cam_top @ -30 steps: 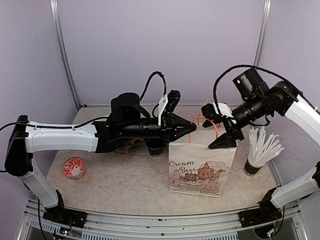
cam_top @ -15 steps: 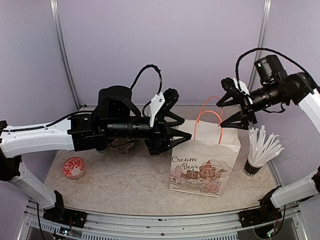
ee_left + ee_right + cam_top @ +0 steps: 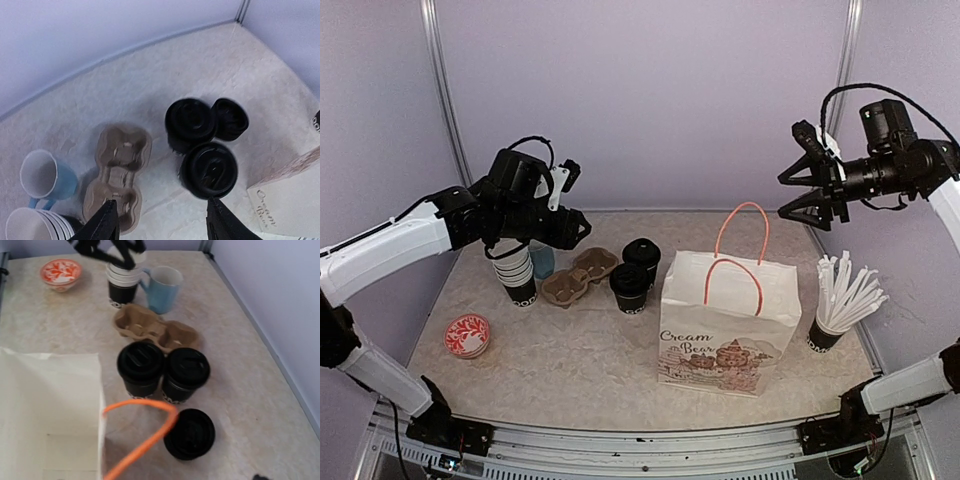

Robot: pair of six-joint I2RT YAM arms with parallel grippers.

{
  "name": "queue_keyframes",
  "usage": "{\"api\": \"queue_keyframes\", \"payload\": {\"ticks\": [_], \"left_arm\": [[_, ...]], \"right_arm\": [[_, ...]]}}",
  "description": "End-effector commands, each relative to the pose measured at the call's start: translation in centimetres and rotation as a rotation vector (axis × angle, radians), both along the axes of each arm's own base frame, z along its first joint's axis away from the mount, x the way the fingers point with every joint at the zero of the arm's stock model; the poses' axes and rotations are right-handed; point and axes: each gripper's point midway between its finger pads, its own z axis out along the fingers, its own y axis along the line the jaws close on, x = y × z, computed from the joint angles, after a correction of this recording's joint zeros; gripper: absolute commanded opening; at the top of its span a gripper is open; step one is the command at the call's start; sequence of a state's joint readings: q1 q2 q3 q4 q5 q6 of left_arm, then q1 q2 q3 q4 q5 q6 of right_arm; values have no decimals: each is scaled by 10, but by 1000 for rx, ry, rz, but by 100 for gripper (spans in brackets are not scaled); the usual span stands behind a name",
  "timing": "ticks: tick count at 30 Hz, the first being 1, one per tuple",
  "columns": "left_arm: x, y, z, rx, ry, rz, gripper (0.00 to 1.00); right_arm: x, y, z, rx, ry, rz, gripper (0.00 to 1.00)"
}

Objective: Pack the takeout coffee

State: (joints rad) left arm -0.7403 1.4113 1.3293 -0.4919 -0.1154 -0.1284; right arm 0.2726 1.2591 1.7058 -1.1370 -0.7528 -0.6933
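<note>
Two takeout coffee cups, black with black lids, stand side by side on the table: one (image 3: 629,285) nearer the front, the other (image 3: 642,255) behind it. In the left wrist view they (image 3: 209,170) (image 3: 190,120) lie ahead of my open, empty left gripper (image 3: 162,225), which hovers high over the table's left (image 3: 575,228). The white "Cream Bear" paper bag (image 3: 725,320) stands open to their right, orange handles up. My right gripper (image 3: 786,196) hangs open and empty high above the bag's right. The right wrist view shows both cups (image 3: 141,367) (image 3: 186,372) beside the bag's mouth (image 3: 50,415).
A brown cup carrier (image 3: 578,278) lies left of the cups. Beyond it stand a blue mug (image 3: 542,262) and a nested stack of lidless cups (image 3: 515,270). A loose black lid (image 3: 190,434) rests on the table near the cups, a red bowl (image 3: 467,335) front left, a cup of straws (image 3: 840,300) right.
My left arm has drawn back to the left from the bag and its jaws have opened. My right arm has risen up and to the right, away from the bag.
</note>
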Motion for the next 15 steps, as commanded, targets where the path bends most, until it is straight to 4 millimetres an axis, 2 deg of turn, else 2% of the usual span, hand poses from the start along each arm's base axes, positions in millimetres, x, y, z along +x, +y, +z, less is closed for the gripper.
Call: {"api": "queue_keyframes", "payload": {"ticks": [1,4,5,8,11,15], "left_arm": [[18,23,-62,122,201,54,56],[39,27,-88,156,280,48,53],[47,28,-104,191,316,46,52],[65,28,-133,238,401,33,51],[75,28,-161,290,473,18,51],[85,34,-188,324,546,35,49]], "right_arm": [[14,-10,-3,11,13,-52,78],[23,-15,-13,-15,20,-89,78],[25,-16,-14,-20,24,-94,78],[31,-17,-16,-32,29,-106,78],[39,-20,-18,-44,28,-124,78],[44,-20,-25,-44,55,-123,78]]}}
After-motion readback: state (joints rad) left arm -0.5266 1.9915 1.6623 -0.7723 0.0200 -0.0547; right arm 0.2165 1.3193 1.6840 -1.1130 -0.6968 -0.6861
